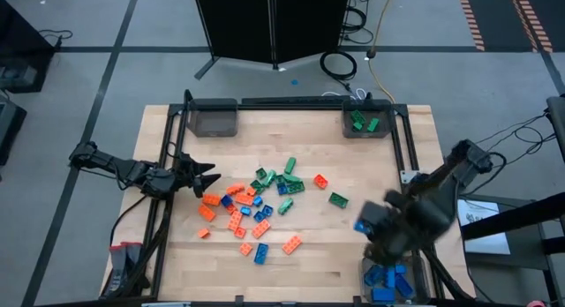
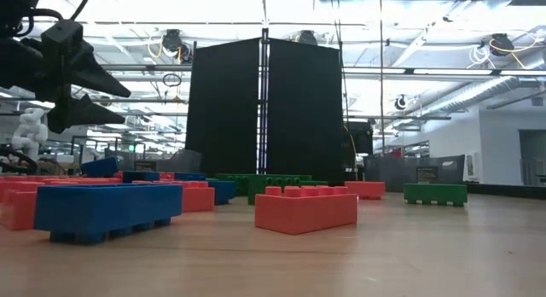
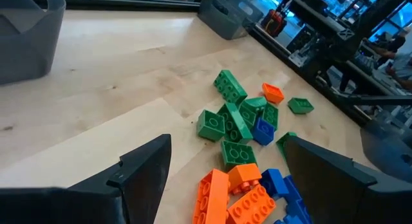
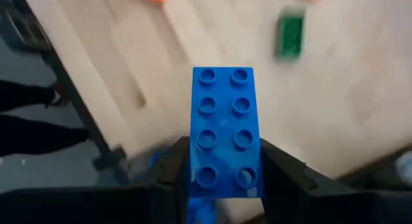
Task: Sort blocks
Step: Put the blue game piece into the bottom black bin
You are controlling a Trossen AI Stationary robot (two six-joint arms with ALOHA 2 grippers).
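Right hand [image 4: 222, 179]: closed on an oblong blue block [image 4: 223, 130], two studs wide and four long. The fingers grip the block at one end; the rest projects forward past the fingertips. In the high view this hand [image 1: 371, 226] sits over the near right part of the surface [image 1: 291, 276], with the block [image 1: 364, 226] showing at its left side. Just near of it stands a clear grey bin [image 1: 388, 280] at the near right corner, holding several blue blocks.

Left hand [image 1: 201, 178]: fingers spread wide, holding nothing. It hangs at the left side of the surface, pointing right toward the loose pile. In the left wrist view the two dark fingers [image 3: 138, 169] frame the pile with an open gap between them.

Loose blocks: a scatter in the middle of the surface. Orange blocks [image 1: 237, 220] lie mostly toward the left and near part, green blocks [image 1: 275, 177] toward the far part, and blue blocks [image 1: 286, 189] are mixed among them. One green block [image 1: 338, 199] lies apart on the right.

Far bins: the far right bin [image 1: 366, 122] holds green blocks. The far left bin [image 1: 214, 119] shows no contents that can be made out.
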